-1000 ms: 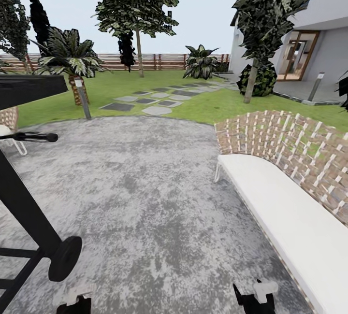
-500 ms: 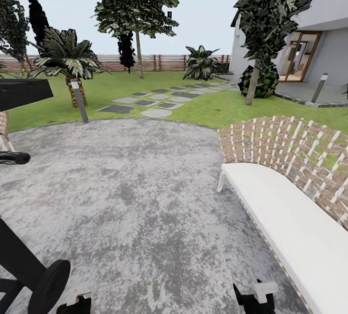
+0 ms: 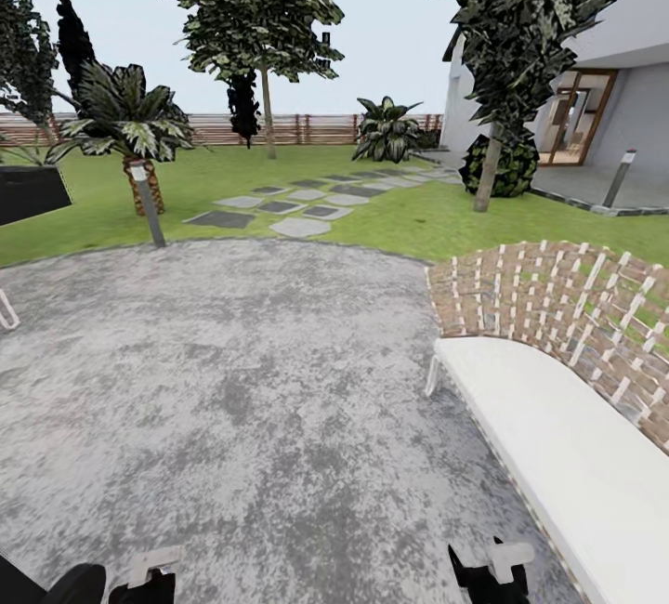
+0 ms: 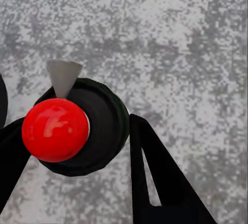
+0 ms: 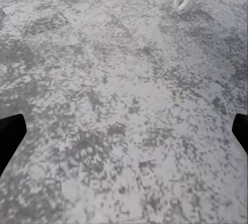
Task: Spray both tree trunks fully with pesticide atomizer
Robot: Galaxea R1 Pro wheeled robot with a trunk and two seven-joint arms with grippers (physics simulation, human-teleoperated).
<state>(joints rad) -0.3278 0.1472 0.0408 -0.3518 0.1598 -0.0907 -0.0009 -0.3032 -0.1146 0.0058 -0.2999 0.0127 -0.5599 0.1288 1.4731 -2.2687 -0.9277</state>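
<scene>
While the robot stood on the mottled grey round paving (image 3: 251, 372), the two tall bare-trunked trees (image 3: 267, 111) (image 3: 488, 172) rose on the green lawn (image 3: 409, 214) beyond it. The right gripper (image 5: 124, 136) was wide open and empty; the left gripper's (image 4: 72, 146) opening I could not tell.

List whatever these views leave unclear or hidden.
- Left gripper: whether its fingers press the red-topped atomizer between them is unclear in the left wrist view.
- Right gripper: fingertips are cut by both side edges.
- Nearer tree trunk: the tree's own foliage hides part of it in the head view.
</scene>
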